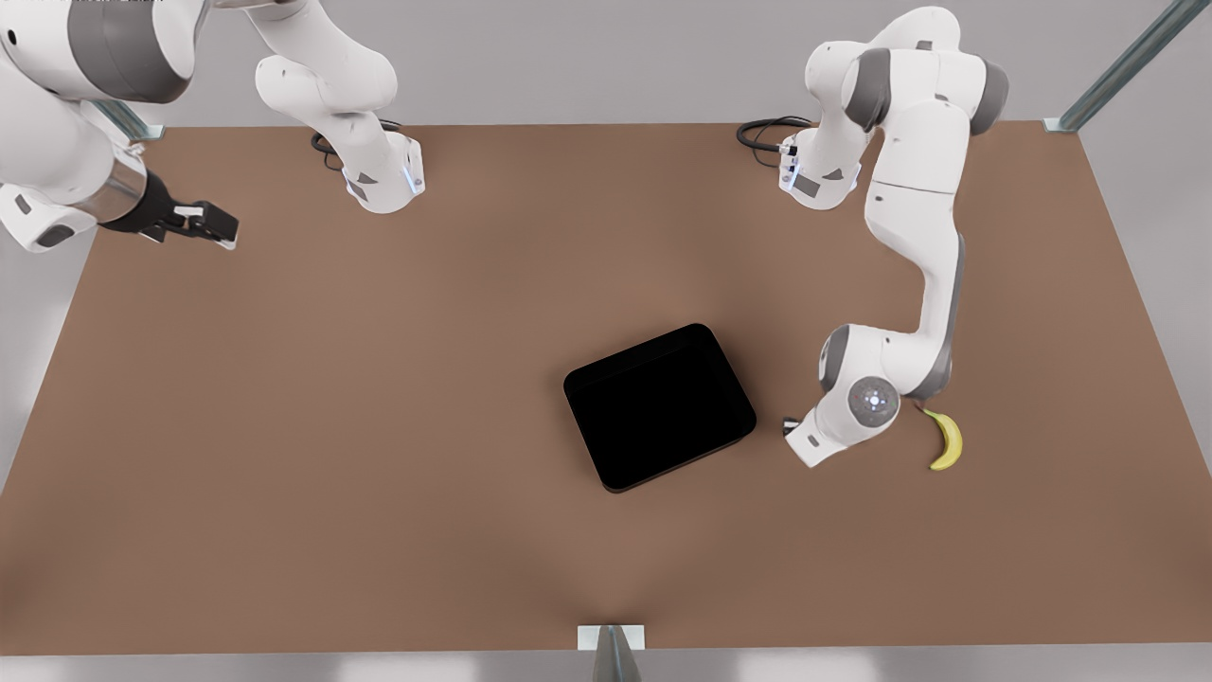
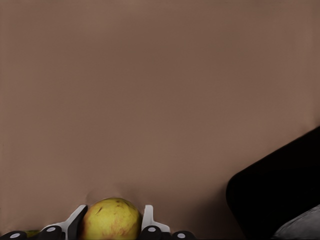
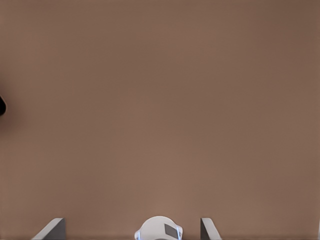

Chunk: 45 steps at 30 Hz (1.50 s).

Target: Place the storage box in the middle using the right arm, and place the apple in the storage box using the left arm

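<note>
The black storage box (image 1: 660, 407) lies flat near the table's middle, its corner showing in the left wrist view (image 2: 280, 195). My left gripper (image 1: 793, 431) is low over the table at the front view's right, just beside the box. Its fingers (image 2: 148, 217) press both sides of a round yellow, red-flecked apple (image 2: 111, 220), so it is shut on it (image 2: 112, 214). In the front view the arm hides the apple. My right gripper (image 1: 213, 227) hangs raised at the front view's far left, open and holding nothing (image 3: 131, 221).
A yellow banana (image 1: 947, 440) lies just right of the left arm's wrist in the front view. The two arm bases (image 1: 383, 180) (image 1: 814, 175) stand at the table's far edge, one showing in the right wrist view (image 3: 159, 230). Metal posts (image 1: 611, 654) mark the table's edges.
</note>
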Each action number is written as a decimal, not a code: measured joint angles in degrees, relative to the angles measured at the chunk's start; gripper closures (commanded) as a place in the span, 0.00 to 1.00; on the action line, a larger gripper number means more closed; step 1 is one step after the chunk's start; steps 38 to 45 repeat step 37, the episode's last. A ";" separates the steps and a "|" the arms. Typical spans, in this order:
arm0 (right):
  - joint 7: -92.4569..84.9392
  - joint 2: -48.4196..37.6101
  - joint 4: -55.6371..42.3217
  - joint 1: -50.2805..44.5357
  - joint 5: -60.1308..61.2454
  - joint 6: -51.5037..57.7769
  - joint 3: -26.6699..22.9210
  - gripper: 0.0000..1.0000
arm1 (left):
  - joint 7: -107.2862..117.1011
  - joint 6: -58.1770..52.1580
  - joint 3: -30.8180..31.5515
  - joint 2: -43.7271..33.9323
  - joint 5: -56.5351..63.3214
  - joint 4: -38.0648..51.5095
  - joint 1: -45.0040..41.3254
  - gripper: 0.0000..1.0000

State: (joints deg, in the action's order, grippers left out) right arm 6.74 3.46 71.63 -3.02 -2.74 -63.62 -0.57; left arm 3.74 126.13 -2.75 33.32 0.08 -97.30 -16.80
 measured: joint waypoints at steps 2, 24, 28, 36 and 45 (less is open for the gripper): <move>-0.05 0.07 -0.03 0.21 0.00 -0.01 -0.05 0.00 | 2.89 -5.19 0.46 -4.49 -1.67 0.95 -7.64 0.45; -0.39 0.32 0.07 0.05 0.00 -0.03 -0.52 0.00 | 33.42 -19.13 5.49 9.16 -5.83 23.36 -16.12 0.00; -0.43 0.30 0.03 0.03 0.00 -0.04 -0.71 0.00 | 31.35 -32.40 -10.53 -3.25 -5.74 30.53 -15.49 0.00; -0.47 0.21 -0.06 0.10 0.00 -0.18 -0.74 0.00 | 19.45 -50.75 -5.06 -23.07 0.40 28.55 -4.56 0.00; -0.46 0.21 -0.06 0.08 0.00 -0.18 -0.73 0.00 | 18.10 -51.79 -4.89 -23.22 0.83 28.76 -4.36 0.00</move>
